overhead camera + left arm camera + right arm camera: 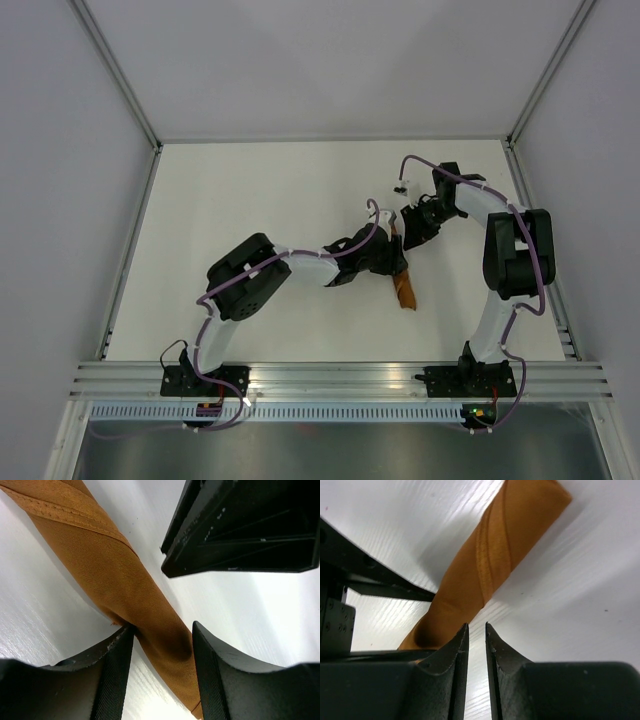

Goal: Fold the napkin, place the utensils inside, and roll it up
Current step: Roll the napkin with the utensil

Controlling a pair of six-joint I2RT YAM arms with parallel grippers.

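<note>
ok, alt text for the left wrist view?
A rust-orange napkin, rolled into a tight tube, lies diagonally on the white table and passes between the left gripper's two black fingers, which straddle it with jaws partly open. The right arm's black gripper body fills the upper right.
</note>
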